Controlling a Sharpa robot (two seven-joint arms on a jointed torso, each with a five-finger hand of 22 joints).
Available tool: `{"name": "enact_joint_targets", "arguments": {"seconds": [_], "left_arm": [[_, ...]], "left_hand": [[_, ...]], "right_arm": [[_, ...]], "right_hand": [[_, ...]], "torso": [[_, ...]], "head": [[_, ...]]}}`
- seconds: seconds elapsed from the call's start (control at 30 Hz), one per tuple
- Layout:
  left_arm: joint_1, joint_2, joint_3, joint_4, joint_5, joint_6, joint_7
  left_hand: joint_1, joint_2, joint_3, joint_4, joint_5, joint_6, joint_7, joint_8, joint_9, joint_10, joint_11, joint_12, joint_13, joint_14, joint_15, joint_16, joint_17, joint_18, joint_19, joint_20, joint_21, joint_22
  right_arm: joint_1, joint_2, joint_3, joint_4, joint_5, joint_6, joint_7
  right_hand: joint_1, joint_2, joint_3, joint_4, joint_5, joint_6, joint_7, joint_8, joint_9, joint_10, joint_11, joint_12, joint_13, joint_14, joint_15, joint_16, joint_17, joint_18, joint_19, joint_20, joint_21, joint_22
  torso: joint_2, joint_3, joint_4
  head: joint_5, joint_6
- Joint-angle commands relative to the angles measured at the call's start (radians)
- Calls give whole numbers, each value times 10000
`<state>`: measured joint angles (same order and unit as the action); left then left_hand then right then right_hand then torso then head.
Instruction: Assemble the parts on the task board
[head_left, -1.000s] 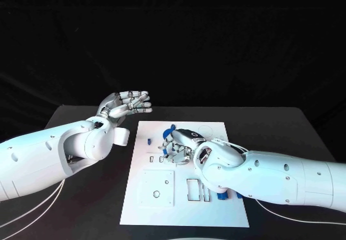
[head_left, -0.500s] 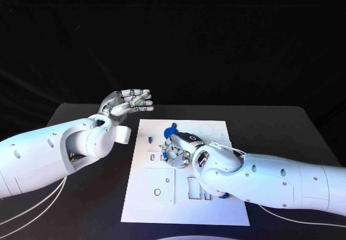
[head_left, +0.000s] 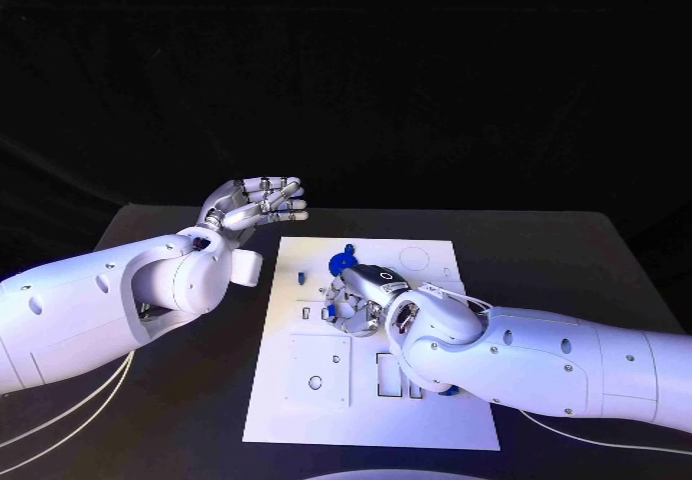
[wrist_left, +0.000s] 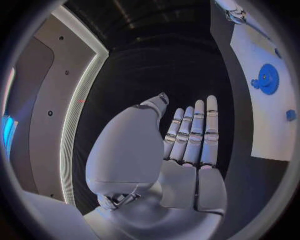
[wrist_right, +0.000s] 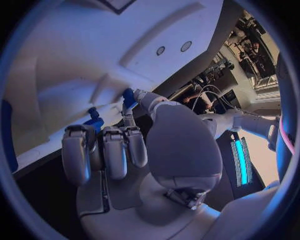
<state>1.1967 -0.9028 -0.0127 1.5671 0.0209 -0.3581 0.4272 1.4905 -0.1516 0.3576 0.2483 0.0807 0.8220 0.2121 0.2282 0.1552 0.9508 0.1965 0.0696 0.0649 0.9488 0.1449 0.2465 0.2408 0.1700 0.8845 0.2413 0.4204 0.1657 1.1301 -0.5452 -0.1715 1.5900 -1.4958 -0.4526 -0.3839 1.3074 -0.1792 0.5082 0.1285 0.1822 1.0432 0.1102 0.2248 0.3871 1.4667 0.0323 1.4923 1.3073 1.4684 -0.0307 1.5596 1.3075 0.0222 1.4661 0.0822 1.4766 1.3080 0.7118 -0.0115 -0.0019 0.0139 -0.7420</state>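
Several small blue parts (head_left: 300, 279) sit on the white task board (head_left: 433, 420), which lies in the middle of the black table (head_left: 577, 260). A blue gear (head_left: 342, 262) rests near the board's far edge, at about twelve o'clock from the right hand (head_left: 361, 297) and just beyond its fingertips. Another blue piece (head_left: 449, 390) peeks out beside the right forearm, toward five o'clock from that hand.

In the right wrist view, the right hand (wrist_right: 119, 145) bends down over the board with its fingers curled together, and a small blue peg (wrist_right: 128, 97) sits at the tip of thumb and finger, pinched between them above the board's surface. More blue (wrist_right: 94, 120) shows just behind the curled fingers.

At ten o'clock from the board, well off its left edge, the left hand (head_left: 257, 206) hovers above the table, palm sideways, fingers loosely spread and grasping nothing. The left wrist view shows that hand (wrist_left: 187, 145) with fingers straight, the gear (wrist_left: 269, 78) well apart from it.
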Motion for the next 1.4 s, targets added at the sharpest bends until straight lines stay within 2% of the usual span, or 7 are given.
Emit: {"name": "enact_joint_targets", "arguments": {"seconds": [0.03,0.3,0.53,0.87,1.03,1.4], "left_arm": [[7,6,6,21,27,200,37],[7,-15,6,23,19,216,31],[7,-21,6,25,4,231,29],[7,-31,6,23,0,231,17],[7,-36,6,23,-1,233,7],[7,-47,6,21,-1,231,-1]], "left_hand": [[-100,-28,-58,27,-52,70,234,-19,12,51,-48,-22,8,-47,19,-57,10,109,-87,2,56,-13],[-84,-46,-60,4,-48,69,220,-23,12,58,-52,-26,6,-49,18,-74,21,111,-94,3,55,-19],[-46,-65,-56,-33,-46,70,207,-24,13,62,-58,-29,5,-49,15,-86,30,113,-97,2,56,-23],[-46,-65,-56,-33,-46,70,207,-24,13,62,-58,-29,5,-49,15,-86,30,113,-97,2,56,-23],[-31,-74,-55,-50,-46,71,206,-25,14,63,-59,-31,4,-48,14,-94,36,114,-98,3,57,-25],[-31,-74,-55,-50,-46,71,206,-25,14,63,-59,-31,4,-48,14,-94,36,114,-98,3,57,-25]], "right_arm": [[-34,9,-17,-28,-157,201,-145],[-51,8,-17,26,-159,180,-170],[-59,45,-17,12,-157,187,-171],[-64,52,-17,-10,-155,66,-152],[-64,50,-17,-12,-141,3,-96],[-64,32,-17,-5,-132,-68,-87]], "right_hand": [[-73,-20,27,7,17,-52,-35,152,410,510,-46,-30,1942,895,-61,-51,2059,72,318,-89,-63,1837],[-153,-249,-56,-39,3,-145,-3,151,406,480,-21,-77,1906,888,-43,-61,2029,82,294,-80,-105,1812],[-155,-357,-91,-88,7,-224,30,130,391,442,4,-136,1860,883,-26,-68,2010,86,282,-69,-126,1801],[-293,-525,-206,-46,14,-517,158,-7,308,366,114,-243,1778,872,62,-85,1964,108,224,-5,-223,1739],[-442,-729,-472,70,18,-745,251,-133,224,285,202,-353,1691,867,142,-94,1942,116,205,70,-266,1720],[-470,-797,-688,129,13,-810,275,-169,194,246,230,-407,1649,864,169,-98,1931,122,195,102,-290,1710]], "torso": [[-1,5,1],[2,10,-7],[2,6,-10],[3,5,-2],[3,4,-6],[2,6,-8]], "head": [[8,-10],[32,-20],[27,-22],[41,-35],[39,-39],[41,-44]]}}
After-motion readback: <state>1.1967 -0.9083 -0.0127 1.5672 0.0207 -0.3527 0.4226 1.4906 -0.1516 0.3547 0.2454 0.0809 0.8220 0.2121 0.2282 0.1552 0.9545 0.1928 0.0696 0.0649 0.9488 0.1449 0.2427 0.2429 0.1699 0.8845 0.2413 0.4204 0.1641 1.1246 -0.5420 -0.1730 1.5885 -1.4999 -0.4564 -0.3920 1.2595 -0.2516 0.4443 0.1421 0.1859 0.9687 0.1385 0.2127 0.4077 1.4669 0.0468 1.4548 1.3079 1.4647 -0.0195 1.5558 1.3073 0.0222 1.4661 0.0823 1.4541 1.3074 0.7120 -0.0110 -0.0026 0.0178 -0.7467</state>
